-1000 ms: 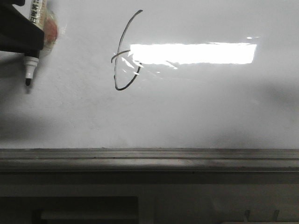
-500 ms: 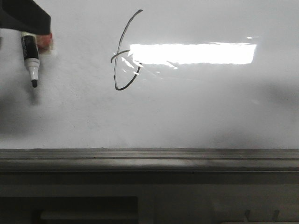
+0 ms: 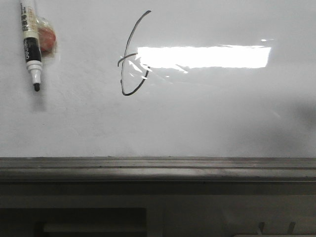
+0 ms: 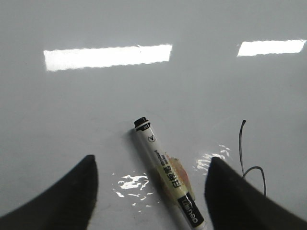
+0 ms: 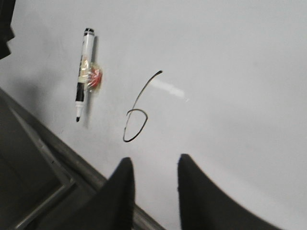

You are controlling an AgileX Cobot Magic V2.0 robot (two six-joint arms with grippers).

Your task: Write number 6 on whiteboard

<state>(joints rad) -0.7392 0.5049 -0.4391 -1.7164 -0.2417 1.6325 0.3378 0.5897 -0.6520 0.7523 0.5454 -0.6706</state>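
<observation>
The number 6 [image 3: 126,49] is a thin black line on the whiteboard [image 3: 197,113], left of the bright glare; it also shows as the 6 [image 5: 139,98] in the right wrist view. A white-and-black marker pen [image 3: 29,44] lies free on the board at the far left, tip toward the ledge, with a reddish taped patch on its barrel. My left gripper [image 4: 152,160] hovers open over the pen [image 4: 168,175] without touching it. My right gripper [image 5: 155,159] is open and empty above the board near the ledge. Neither gripper shows in the front view.
A grey metal ledge [image 3: 158,168] runs along the board's near edge, with a darker frame below it. A rectangular light glare [image 3: 205,57] lies right of the 6. Bare white board spreads right of and below the 6.
The left gripper, which held the pen at the far left, has let it go and drawn out of the front view. The pen now lies alone on the board. The 6 is unchanged.
</observation>
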